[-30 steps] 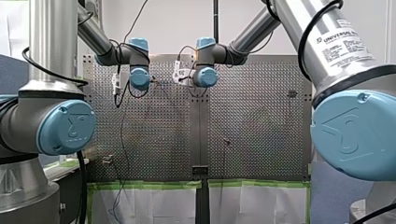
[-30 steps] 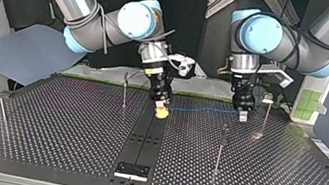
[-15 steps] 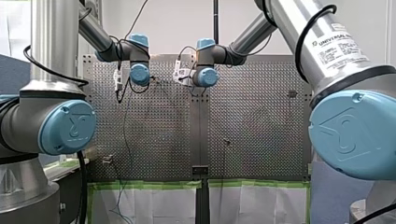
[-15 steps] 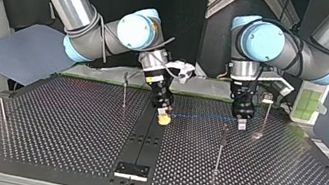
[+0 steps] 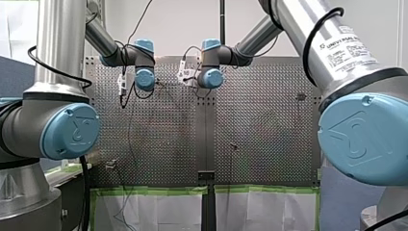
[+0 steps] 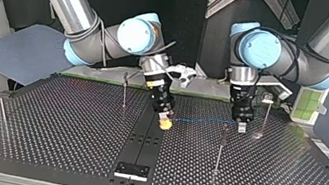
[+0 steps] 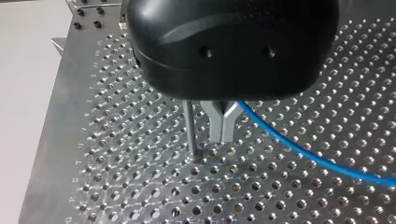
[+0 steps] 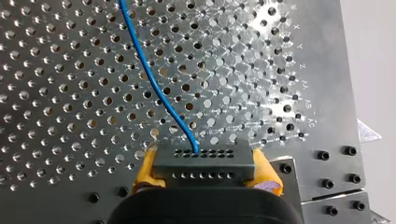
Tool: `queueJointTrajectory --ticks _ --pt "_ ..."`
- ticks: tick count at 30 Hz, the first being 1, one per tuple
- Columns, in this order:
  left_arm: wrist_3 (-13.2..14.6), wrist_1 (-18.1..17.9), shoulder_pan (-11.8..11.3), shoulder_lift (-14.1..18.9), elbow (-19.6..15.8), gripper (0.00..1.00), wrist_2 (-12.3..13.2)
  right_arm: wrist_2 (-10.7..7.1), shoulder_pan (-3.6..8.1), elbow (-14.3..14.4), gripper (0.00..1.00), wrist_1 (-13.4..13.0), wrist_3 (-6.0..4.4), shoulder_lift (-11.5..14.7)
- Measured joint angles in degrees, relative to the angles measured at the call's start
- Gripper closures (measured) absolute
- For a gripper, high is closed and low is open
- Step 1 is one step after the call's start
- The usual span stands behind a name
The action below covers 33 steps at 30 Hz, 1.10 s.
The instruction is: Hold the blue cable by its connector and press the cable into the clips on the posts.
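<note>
Across the front view, shows little of the work: my left arm (image 5: 144, 79) and my right arm (image 5: 211, 78) both reached far out over the silver perforated metal table (image 5: 264, 120), tools turned away from this camera. Cannot tell the fingers from this side. Shows also one thin metal post (image 5: 234, 146) standing alone, well apart from both wrists.

From the top view, reads much better. Finds my right gripper (image 6: 164, 121) tilted and low over the table, yellow pads downward, and my left gripper (image 6: 241, 127) upright, further to this view's right. Between the two, the thin blue cable (image 6: 203, 119), stretched nearly straight above the table. Held at two places on purpose, probably: a tight span enters a clip more easily than a loose one. Near the left gripper, a tall post with a small clip on top (image 6: 266, 114); likely the reason for working at this corner.

Under the black body in the left wrist view, grey metal fingers (image 7: 222, 128) pressed together, seemingly nipping the cable, though hides the exact contact. Another thin post (image 7: 190, 133) just beside them, so perhaps guiding the cable toward it.

At the near edge of the right wrist view, yellow pads (image 8: 146, 170) pinching the dark grey rectangular connector (image 8: 205, 161) from both sides, cable leaving its front row of holes. Spares the wire itself from squeezing, as the task asks.
</note>
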<state>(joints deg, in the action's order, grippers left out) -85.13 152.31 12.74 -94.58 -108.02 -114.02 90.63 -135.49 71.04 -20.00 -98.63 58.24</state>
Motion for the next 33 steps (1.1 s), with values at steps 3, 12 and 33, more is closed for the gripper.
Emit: queueJointTrajectory --ticks 3,12,33 --pt "-0.08 -0.45 -0.36 0.00 0.09 1.00 0.31 -0.22 -0.01 -0.39 1.00 0.03 0.00 -0.51" --pt "-0.83 0.18 -1.06 -0.31 2.57 1.00 1.24 -0.68 -0.02 -1.66 1.00 0.07 0.00 -1.41" --pt "-1.68 1.39 -4.97 -4.19 6.56 1.00 6.63 -2.44 2.09 -3.38 1.00 -0.13 0.21 -3.69"
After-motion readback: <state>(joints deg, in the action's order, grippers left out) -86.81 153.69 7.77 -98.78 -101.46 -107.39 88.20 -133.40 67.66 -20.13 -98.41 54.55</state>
